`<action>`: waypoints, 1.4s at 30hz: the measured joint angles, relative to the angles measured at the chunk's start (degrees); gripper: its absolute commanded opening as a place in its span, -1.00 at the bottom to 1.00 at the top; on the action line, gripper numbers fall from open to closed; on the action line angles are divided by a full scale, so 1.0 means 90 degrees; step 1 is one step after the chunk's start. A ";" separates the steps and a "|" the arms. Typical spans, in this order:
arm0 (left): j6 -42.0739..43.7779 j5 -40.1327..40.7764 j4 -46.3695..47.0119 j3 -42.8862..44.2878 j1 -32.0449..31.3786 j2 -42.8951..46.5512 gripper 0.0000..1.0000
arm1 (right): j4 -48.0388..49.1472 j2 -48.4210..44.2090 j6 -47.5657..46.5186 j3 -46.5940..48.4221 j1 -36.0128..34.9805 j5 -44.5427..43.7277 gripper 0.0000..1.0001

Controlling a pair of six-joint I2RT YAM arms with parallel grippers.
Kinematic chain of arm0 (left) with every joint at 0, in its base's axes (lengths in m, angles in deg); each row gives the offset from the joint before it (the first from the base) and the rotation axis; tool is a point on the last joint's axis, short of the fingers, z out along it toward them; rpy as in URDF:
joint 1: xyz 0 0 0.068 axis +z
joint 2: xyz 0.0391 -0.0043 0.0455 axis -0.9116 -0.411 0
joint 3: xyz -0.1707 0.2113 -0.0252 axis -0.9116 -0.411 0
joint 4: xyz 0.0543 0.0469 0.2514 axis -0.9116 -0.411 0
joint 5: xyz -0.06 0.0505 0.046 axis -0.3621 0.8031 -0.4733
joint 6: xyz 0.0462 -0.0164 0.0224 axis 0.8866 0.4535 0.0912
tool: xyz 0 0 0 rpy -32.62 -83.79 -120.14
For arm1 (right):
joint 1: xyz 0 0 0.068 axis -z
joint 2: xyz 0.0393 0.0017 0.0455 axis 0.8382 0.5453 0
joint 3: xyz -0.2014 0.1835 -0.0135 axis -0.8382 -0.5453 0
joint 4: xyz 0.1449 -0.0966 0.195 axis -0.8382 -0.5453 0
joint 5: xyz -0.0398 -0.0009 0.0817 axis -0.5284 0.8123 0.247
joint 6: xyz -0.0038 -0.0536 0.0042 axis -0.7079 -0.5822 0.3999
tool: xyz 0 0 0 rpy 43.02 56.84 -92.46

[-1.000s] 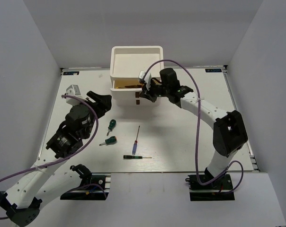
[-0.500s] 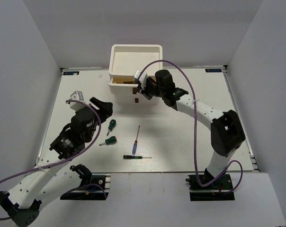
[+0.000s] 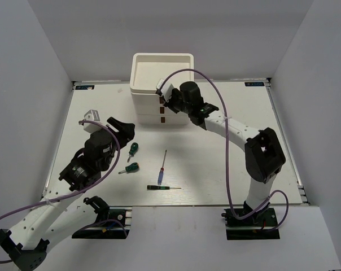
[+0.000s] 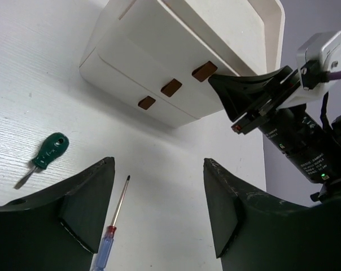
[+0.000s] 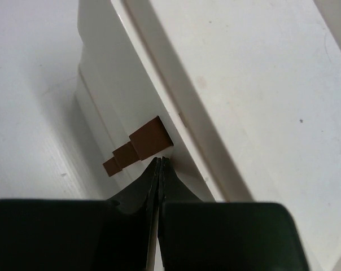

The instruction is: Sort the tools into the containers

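Toward the near edge of the bench [image 3: 215, 169], left of its middle, lie two stubby green screwdrivers [image 3: 133, 148] [image 3: 131, 167], a red-blue screwdriver [image 3: 163, 165] and a thin precision screwdriver [image 3: 162, 187]. They look light, stiff and likely to roll, so they are best pinched across the handle. The left gripper [image 3: 122, 127] hangs spread above them. At the far edge, the organizer [image 3: 159, 58] has its drawers [image 3: 145, 107] shut, and the right gripper [image 5: 159, 164], pinched empty, crowds the brown tabs [image 3: 162, 110].

Smooth white plastic organizer [image 3: 161, 84]; matt white table [image 3: 215, 169] with fine grain.
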 measured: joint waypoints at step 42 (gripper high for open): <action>0.3616 -0.0163 0.3757 0.1926 0.0002 -0.6778 0.48 | -0.2790 -0.3036 0.2591 -0.2601 0.1996 0.1338 -0.96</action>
